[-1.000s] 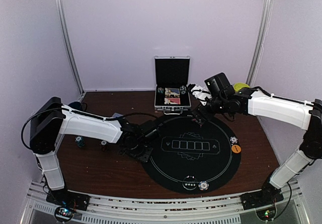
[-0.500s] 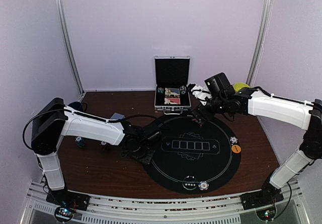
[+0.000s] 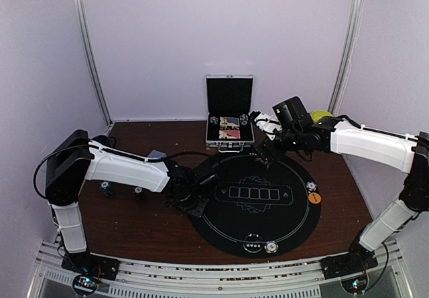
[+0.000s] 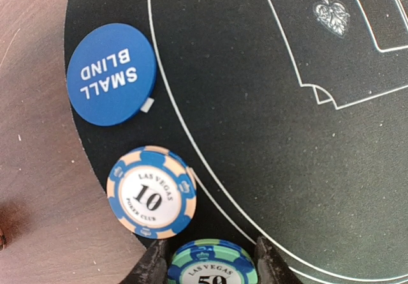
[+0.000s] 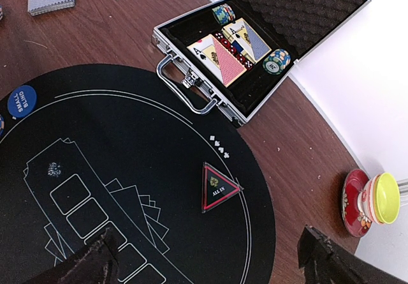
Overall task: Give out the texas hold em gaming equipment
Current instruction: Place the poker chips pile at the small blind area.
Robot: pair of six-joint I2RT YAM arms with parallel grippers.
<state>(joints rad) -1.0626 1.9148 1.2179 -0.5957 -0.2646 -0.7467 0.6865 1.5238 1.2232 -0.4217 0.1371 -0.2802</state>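
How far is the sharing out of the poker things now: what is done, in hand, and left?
Done: the Small Blind button and a 10 chip lie at the mat's left edge; an orange button lies at its right edge. In hand: the left fingers grip a green 50 chip. Left: cards and chips are still in the case; the right fingers are open and empty.

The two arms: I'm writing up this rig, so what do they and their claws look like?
Both the left arm and right arm have white shells between black joints; a black cable loops along the left one. The left claw and right claw have black fingers.
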